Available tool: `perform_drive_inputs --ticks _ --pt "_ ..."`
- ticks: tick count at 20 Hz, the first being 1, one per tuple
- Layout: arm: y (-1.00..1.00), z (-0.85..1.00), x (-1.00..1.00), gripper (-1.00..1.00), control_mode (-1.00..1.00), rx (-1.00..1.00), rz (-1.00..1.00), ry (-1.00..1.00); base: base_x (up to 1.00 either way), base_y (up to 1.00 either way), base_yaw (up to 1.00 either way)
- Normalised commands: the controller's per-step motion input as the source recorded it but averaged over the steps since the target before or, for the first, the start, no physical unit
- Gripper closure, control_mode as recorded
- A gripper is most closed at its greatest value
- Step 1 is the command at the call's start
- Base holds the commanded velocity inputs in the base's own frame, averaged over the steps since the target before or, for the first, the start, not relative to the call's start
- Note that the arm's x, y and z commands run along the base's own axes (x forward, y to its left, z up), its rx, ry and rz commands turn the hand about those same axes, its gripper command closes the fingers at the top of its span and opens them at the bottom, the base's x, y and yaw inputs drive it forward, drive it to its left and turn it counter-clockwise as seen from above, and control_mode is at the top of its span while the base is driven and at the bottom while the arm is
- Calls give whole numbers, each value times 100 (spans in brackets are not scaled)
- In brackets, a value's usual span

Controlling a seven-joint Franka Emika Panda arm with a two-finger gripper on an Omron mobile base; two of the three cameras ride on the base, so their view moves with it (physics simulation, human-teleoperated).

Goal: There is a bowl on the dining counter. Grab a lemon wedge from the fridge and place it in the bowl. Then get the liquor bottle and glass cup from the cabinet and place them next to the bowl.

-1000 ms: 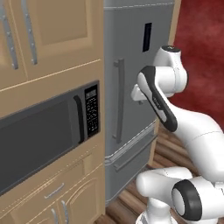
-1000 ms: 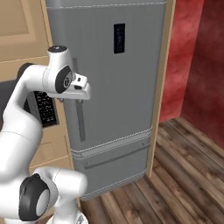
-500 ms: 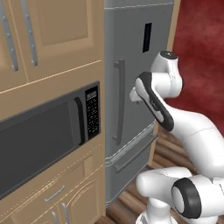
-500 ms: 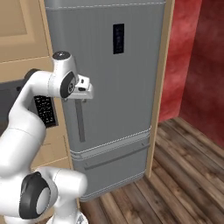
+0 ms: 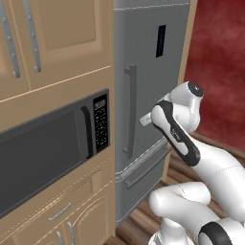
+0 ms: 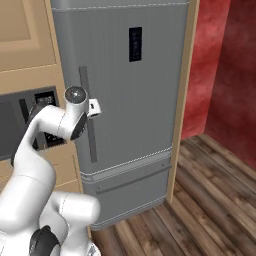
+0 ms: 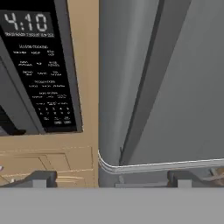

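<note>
The fridge is tall grey steel with a black display panel, and its door is shut. Its long vertical handle runs along the door's left edge. My gripper is open just in front of this handle, about halfway up, with nothing held. In the hand view the two fingertips stand wide apart, and the handle's end lies between them, further off.
A black built-in microwave sits in light-wood cabinetry directly left of the fridge, with drawers below. A red wall and open wooden floor lie to the fridge's right.
My arm has folded lower and the hand has dropped slightly along the fridge handle. The gripper stays open and the fridge door stays shut.
</note>
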Motion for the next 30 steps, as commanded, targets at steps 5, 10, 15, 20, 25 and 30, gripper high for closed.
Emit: perform_drive_inputs --ticks 5,10,15,20,25,30 --pt "4 -6 21 -100 -100 8 27 -14 0 0 0" --pt "-4 -8 5 -100 -100 6 11 -14 0 0 0" --pt "-2 -18 0 -100 -100 0 7 -20 0 0 0" --pt "-10 -24 0 -100 -100 0 6 -36 0 0 0" --pt "-5 -15 0 -100 -100 1 7 -30 0 0 0" --pt "1 -1 10 -100 -100 7 1 -5 0 0 0"
